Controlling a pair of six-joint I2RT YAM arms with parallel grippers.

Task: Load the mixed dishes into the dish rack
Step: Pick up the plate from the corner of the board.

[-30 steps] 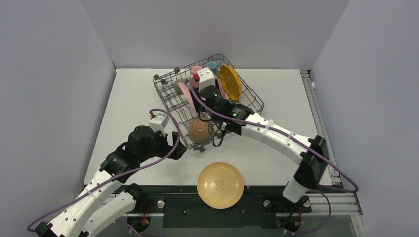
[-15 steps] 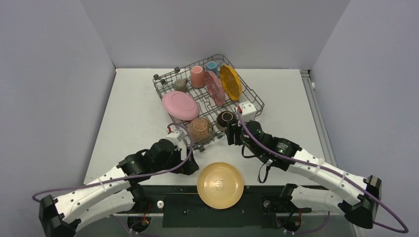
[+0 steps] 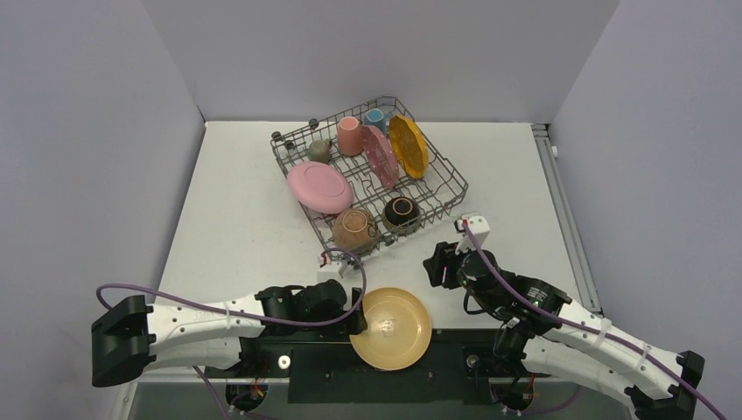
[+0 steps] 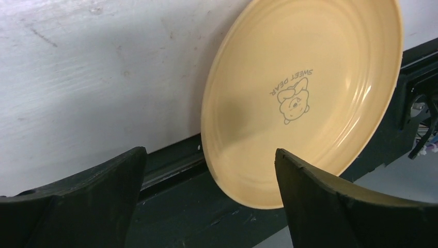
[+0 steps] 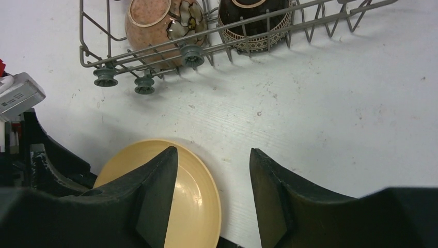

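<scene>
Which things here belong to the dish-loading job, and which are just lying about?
Job: dish rack; yellow bear plate, outside the rack, not yet loaded; in the rack: pink plate, speckled pink plate, scalloped orange plate, pink cup, blue cup, grey-green cup, terracotta bowl, dark brown bowl.
Lying about (rig parts only): purple cables, black mounting rail.

**Right wrist view.** The dish rack (image 5: 192, 53) is cut off by the top edge, so only its near rail and feet show. The terracotta bowl (image 5: 165, 20) and dark brown bowl (image 5: 253, 15) are cropped with it. The pale yellow plate (image 5: 193, 206) runs off the bottom edge, its left part behind a finger of the right gripper (image 5: 213, 155).

**Left wrist view.** The plate's rim leaves the frame at the top.

**Top view.** The small blue cup (image 3: 375, 115) is in view beside the pink cup (image 3: 350, 136).
</scene>
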